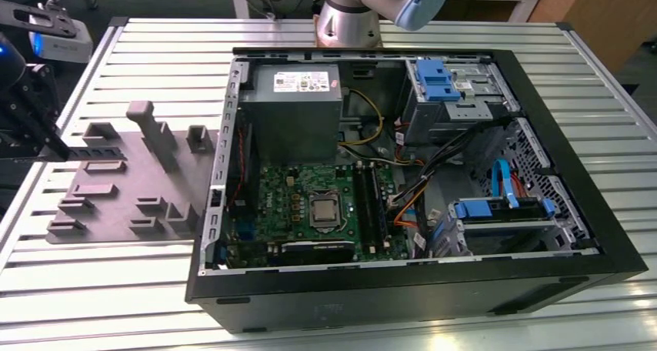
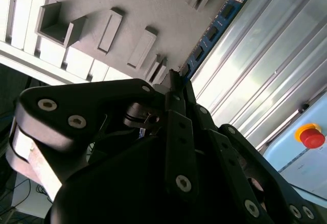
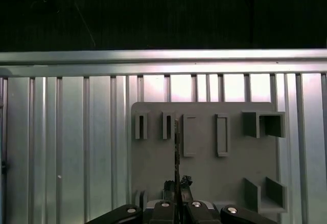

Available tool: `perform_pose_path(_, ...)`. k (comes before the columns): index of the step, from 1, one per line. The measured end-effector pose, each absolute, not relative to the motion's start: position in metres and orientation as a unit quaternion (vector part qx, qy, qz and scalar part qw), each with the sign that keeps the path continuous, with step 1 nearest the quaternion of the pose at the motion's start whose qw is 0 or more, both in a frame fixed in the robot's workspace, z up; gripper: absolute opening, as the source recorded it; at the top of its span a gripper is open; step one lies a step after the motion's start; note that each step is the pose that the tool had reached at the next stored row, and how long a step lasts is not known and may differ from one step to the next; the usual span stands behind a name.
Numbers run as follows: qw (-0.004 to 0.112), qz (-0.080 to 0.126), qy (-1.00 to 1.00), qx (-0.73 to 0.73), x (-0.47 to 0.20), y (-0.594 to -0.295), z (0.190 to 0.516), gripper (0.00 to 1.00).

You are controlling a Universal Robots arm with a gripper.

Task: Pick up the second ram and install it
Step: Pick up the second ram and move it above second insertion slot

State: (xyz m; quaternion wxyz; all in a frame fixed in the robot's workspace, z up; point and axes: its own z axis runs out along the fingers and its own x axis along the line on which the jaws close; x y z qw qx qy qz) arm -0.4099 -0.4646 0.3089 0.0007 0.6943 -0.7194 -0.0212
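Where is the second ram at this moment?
In both wrist views the second ram is gripped in the shut tool over the grey tray, which lies to the exterior view's left of the computer case.

Item: second ram (image 2: 215, 28). 1 thin, flat, long stick. In the second wrist view it shows a blue board with a row of dark chips along 1 face. In the first wrist view it stands edge-on as a narrow dark line. 1 end is pinched between the closed fingers of the gripper (image 2: 177, 79). The rest projects straight out, free end unsupported, over the grey tray (image 2: 127, 9) near its edge.
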Motion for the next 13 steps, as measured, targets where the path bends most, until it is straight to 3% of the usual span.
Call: perform_pose_path(13, 0.001, -0.021, -0.719, 0.694, -0.4099, -0.4646, 0.3157, 0.14)
